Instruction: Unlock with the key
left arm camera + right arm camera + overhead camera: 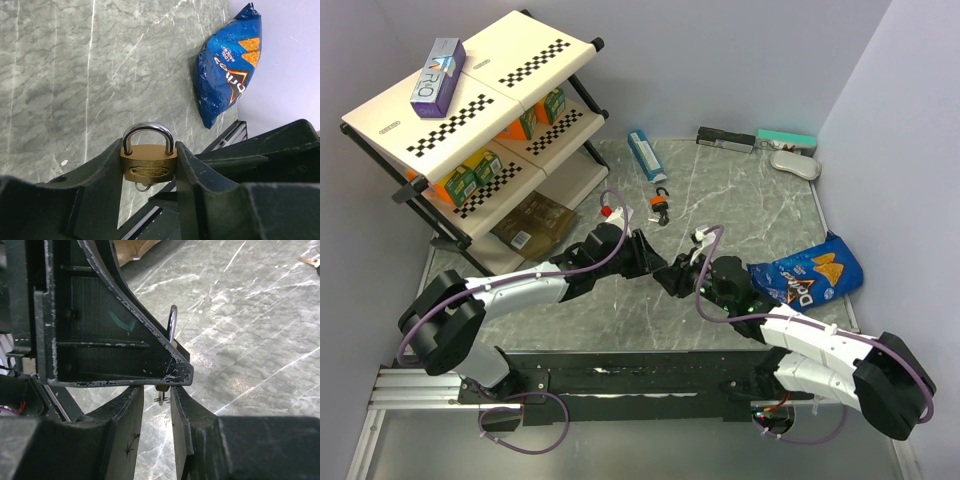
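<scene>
Left gripper (149, 151) clamped on brass padlock (148, 166), shackle (148, 126) at 12 o'clock. We see the key (161, 398) at its 6 o'clock, between narrowly parted jaws of the right gripper (157, 390); contact we cannot tell.

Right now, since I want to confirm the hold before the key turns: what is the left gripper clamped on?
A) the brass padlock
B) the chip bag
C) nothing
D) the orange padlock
A: in the left wrist view the brass padlock sits pinched between the fingers of the left gripper, its shackle closed.
</scene>
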{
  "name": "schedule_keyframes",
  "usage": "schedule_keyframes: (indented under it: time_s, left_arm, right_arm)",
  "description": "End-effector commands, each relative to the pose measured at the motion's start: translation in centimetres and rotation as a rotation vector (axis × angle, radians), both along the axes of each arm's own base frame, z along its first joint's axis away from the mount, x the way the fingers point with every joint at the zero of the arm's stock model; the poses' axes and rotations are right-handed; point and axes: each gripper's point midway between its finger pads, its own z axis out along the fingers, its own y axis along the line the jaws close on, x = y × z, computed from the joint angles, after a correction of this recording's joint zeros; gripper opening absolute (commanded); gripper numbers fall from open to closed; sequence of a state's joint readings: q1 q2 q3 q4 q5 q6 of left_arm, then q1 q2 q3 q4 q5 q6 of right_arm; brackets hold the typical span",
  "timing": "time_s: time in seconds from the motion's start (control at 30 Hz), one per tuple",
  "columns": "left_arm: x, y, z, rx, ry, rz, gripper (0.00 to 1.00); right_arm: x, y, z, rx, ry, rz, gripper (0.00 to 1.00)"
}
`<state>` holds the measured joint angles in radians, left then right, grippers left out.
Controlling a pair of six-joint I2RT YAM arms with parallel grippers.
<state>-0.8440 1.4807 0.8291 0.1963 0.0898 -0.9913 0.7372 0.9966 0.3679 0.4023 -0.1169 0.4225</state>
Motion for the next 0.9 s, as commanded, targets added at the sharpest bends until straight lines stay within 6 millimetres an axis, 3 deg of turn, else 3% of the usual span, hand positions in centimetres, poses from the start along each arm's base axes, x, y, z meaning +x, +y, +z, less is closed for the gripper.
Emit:
schedule_keyframes:
  time_s: [0.0,0.33,0.87]
  left_arm:
    - [-0.3,-1.0,3.8,-0.075,-0.058,-0.026,0.01]
    - [-0.3,-0.7,3.7,-0.072,-0.059,-0.016,0.01]
    - [-0.7,-0.8,4.7,-0.113,-0.082,-0.037,0.01]
  right_arm:
    - [0.5,0.9,2.3,0.066,-0.051,0.008,0.36]
    - [0.8,0.6,1.7,0.055,-0.039,-0.015,0.38]
    - [1.0,0.2,1.5,0.135,-0.013,-0.009,0.03]
